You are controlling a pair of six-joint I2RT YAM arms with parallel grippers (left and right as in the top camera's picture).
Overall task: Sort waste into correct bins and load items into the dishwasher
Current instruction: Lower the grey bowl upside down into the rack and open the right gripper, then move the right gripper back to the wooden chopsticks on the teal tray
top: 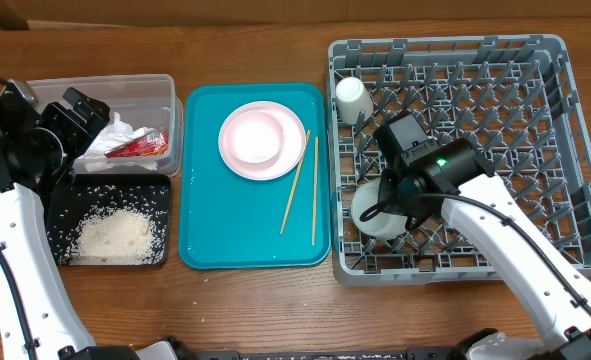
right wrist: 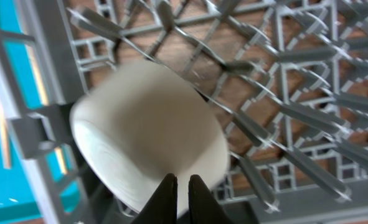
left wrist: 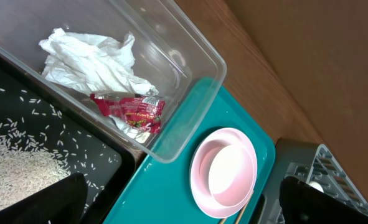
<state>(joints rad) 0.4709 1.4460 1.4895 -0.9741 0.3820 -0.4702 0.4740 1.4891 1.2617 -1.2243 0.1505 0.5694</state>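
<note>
Right hand (right wrist: 179, 186) pinched shut at white bowl (right wrist: 140, 118), dish rack (right wrist: 47, 118) pegs crowding it, left hand (left wrist: 184, 202) released

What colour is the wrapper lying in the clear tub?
The wrapper is red and white, crumpled; it shows best in the left wrist view.

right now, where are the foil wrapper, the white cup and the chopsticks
foil wrapper (left wrist: 129, 111), left wrist view, on its red printed middle
white cup (top: 352, 98), overhead view, on the middle of its white body
chopsticks (top: 295, 182), overhead view, on the mid-shaft of the left stick
</note>
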